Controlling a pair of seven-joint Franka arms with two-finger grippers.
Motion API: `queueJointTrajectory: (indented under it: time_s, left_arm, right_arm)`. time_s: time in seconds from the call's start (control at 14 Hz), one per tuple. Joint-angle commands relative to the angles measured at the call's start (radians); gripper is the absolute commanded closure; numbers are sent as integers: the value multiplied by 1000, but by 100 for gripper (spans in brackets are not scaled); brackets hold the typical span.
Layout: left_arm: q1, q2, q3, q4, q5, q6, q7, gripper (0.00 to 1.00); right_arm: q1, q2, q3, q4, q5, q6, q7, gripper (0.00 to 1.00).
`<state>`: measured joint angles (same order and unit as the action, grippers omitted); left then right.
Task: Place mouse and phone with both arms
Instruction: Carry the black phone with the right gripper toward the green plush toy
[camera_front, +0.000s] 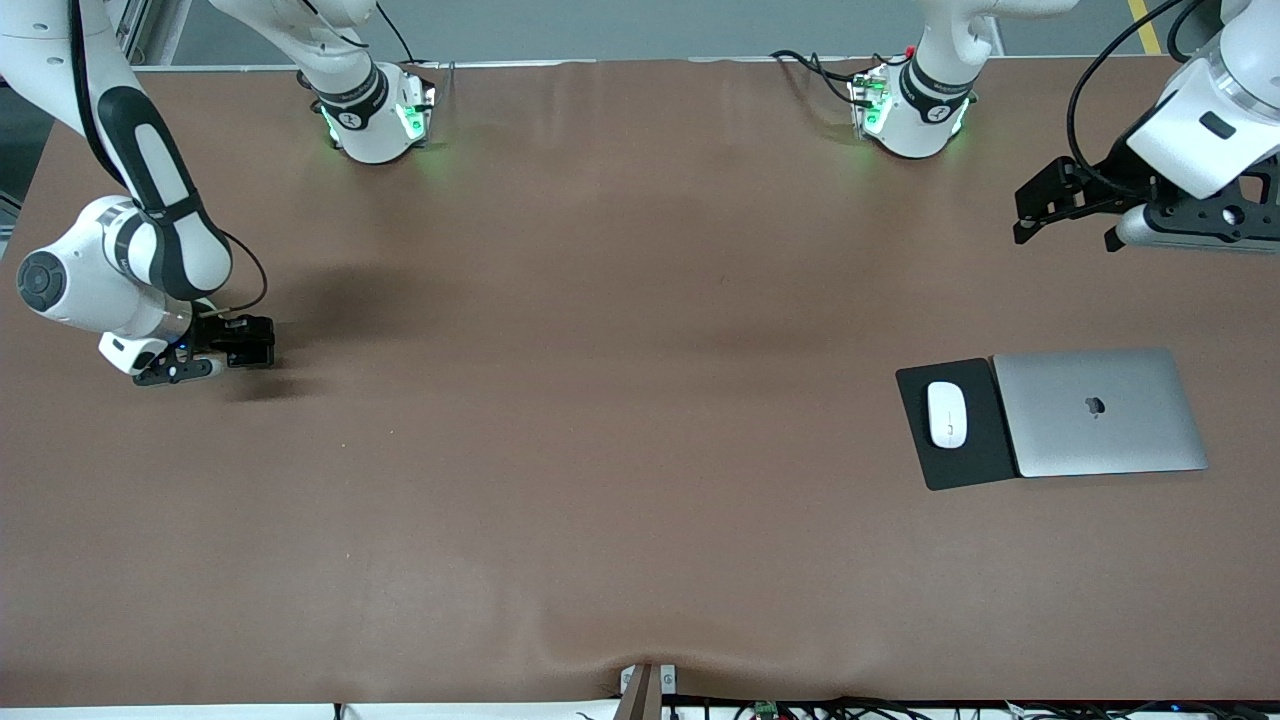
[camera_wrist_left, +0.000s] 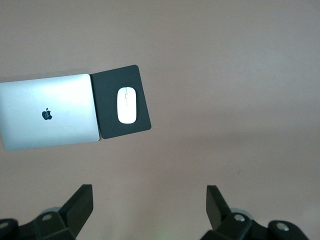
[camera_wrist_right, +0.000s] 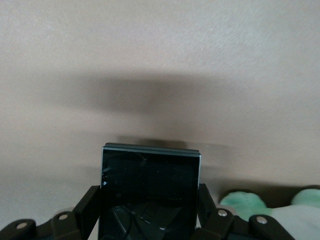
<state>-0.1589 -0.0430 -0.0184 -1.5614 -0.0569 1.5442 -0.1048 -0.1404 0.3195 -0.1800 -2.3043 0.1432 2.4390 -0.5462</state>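
Note:
The white mouse (camera_front: 947, 414) lies on a flat black pad (camera_front: 975, 460) toward the left arm's end of the table; it also shows in the left wrist view (camera_wrist_left: 127, 105). My left gripper (camera_front: 1040, 208) is open and empty, high over bare table, with its fingers wide apart in its wrist view (camera_wrist_left: 149, 200). My right gripper (camera_front: 245, 342) is low over bare table at the right arm's end. It is shut on the black phone (camera_wrist_right: 150, 185), which stands between its fingers (camera_wrist_right: 90, 200) with the glossy face toward the camera.
A closed silver laptop (camera_front: 1100, 412) lies against the black pad, on the side toward the left arm's end. The brown table cover (camera_front: 600, 400) is smooth at its front edge. The arm bases stand along the table's back edge.

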Motion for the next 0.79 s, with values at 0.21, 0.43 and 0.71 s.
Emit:
queueJointTrajectory:
  time_s: [0.21,0.43,0.71]
  left_arm:
    - [-7,-14,1,-6,51,16,4,0]
    - [-2,0,6,6,51,20,2,0]
    - [2,0,8,4,51,20,4,0]
  right_arm:
    - [-22,-37,17,-50,53,17,-23,82]
    - [-22,-34,17,-50,55,25,-23,63]
    - [-19,-22,19,-50,56,52,-14,40]
